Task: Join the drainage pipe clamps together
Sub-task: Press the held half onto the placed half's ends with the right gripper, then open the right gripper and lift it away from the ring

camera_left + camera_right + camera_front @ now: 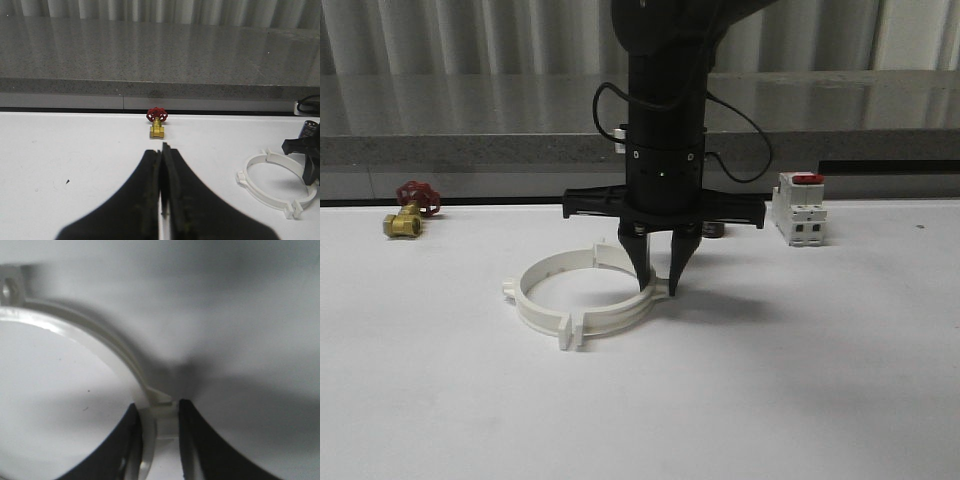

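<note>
Clamps (582, 300) lie flat on the table (800, 400), roughly centre, set as a ring but not yet joined. Right gripper (658, 287) comes down from above onto the ring's right side, jaws astride the rim. Valve (408, 212) sits far left at the table's back edge. Breaker (799, 208) stands right of the gripper, also at the back. Left gripper (163, 200) is left of the ring, well apart from it, valve beyond it.

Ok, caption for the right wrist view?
Right gripper with its fingers closed on the wall of the white drainage pipe clamps on the table.
</note>
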`<action>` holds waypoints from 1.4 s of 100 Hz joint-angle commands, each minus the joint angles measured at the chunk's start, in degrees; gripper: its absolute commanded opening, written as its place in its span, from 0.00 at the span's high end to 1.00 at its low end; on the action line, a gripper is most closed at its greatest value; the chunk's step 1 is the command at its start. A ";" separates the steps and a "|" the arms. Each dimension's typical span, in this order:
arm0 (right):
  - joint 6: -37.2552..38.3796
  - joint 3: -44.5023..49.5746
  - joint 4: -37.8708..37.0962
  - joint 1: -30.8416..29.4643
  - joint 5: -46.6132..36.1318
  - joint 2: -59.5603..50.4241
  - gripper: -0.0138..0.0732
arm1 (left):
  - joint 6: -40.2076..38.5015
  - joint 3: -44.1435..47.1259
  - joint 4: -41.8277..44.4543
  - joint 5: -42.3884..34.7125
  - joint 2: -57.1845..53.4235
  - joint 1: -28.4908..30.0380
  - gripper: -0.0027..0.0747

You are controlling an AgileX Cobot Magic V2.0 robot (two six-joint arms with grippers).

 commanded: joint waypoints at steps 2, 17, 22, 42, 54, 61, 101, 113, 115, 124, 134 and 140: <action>0.23 -1.91 -0.83 0.12 -0.48 -3.47 0.82 | -0.07 -1.42 -0.22 -4.31 0.63 0.08 0.99; 0.23 -1.91 -0.77 0.12 -0.88 -3.47 0.64 | -0.07 -1.42 -0.22 -4.31 0.63 0.08 0.99; 0.23 -1.91 -0.65 0.12 -1.56 -3.47 0.57 | -0.07 -1.42 -0.22 -4.31 0.63 0.08 0.99; 0.29 -1.91 -0.28 0.61 -3.62 -3.65 0.48 | -0.07 -1.42 -0.22 -4.31 0.63 0.08 0.99; -0.09 -1.91 -0.22 0.94 -3.30 -4.48 0.48 | -0.07 -1.42 -0.22 -4.31 0.63 0.08 0.99; -3.45 -1.91 -0.58 1.00 -2.82 -5.68 0.48 | -0.07 -1.42 -0.22 -4.31 0.63 0.08 0.99; -35.71 3.12 -0.58 -0.67 4.59 -15.46 0.61 | -0.07 -1.42 -0.22 -4.31 0.63 0.08 0.99; -36.93 8.25 -0.58 -2.65 4.08 -20.48 0.81 | -0.07 -1.42 -0.22 -4.31 0.63 0.08 0.99; -36.93 9.28 -0.58 -3.15 3.82 -21.12 0.84 | -0.07 -1.42 -0.22 -4.31 0.63 0.08 0.99; -36.93 14.28 -0.58 -5.72 2.12 -25.90 0.91 | -0.07 -1.42 -0.22 -4.31 0.63 0.08 0.99; -36.93 20.29 -0.58 -8.55 -0.24 -31.25 0.92 | -0.07 -1.42 -0.22 -4.31 0.63 0.08 0.99; -36.94 23.82 -0.58 -10.82 -1.71 -34.37 0.92 | -0.07 -1.42 -0.22 -4.31 0.63 0.08 0.99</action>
